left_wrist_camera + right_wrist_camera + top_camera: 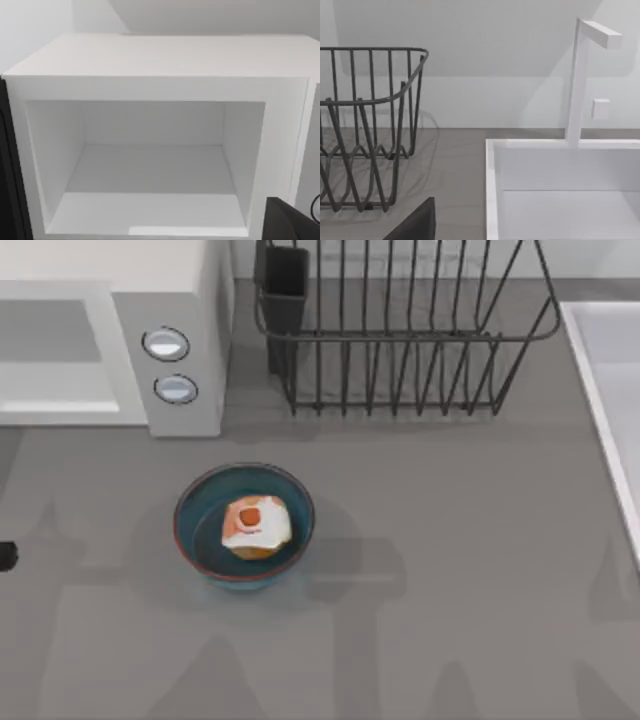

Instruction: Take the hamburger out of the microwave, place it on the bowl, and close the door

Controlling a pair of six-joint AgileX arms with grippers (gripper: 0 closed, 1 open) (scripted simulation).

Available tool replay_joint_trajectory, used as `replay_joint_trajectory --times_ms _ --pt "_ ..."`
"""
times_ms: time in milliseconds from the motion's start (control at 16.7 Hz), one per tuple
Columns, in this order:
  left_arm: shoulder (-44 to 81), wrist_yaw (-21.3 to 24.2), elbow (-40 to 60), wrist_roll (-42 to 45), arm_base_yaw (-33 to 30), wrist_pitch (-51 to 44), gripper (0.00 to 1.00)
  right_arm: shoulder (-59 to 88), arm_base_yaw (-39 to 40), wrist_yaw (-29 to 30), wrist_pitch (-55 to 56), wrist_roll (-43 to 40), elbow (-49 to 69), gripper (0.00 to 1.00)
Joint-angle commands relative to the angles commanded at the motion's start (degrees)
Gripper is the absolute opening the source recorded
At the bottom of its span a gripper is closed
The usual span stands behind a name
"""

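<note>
Looking down from the top view first: the hamburger [256, 525] already sits in the bowl [244, 525], which rests on the table [450, 570] just in front of the microwave [110, 335]. The microwave is cut off at the top view's left edge, so I can't see the door from here. The cavity opening looks uncovered, so my guess is closing the door is what's left. A wire dish rack [400, 330] stands to the right of the microwave, and a white sink [610, 390] runs off the right edge. A small dark bit at the left edge, near the table's left side, might be part of the left arm, but it's too little to say.

Left wrist view: it looks straight into the microwave cavity [150, 175], pale and with nothing inside, which fits the burger being out. A dark strip runs down one edge, maybe the door or the arm, hard to tell. A dark shape in one corner is probably part of the left gripper, but whether it's open or closed I can't tell.

Right wrist view: it faces the rack [365, 125], the sink [560, 190] and a white tap [580, 80], so the right arm seems parked well away from the work. A dark wedge at the edge may be its gripper; same deal, can't tell its state.
</note>
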Motion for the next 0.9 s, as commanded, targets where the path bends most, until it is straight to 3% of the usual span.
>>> replay_joint_trajectory --times_ms 240,600,900 --pt "2.6 -7.6 1.0 0.0 -7.6 1.7 0.0 0.0 0.0 0.0 0.0 0.0 0.0 1.0" --pt "3.6 -8.8 0.9 0.0 -8.8 2.7 0.0 0.0 0.0 0.0 0.0 0.0 0.0 1.0" --pt "13.9 -15.5 1.7 0.1 -15.6 12.0 0.0 0.0 0.0 0.0 0.0 0.0 0.0 1.0"
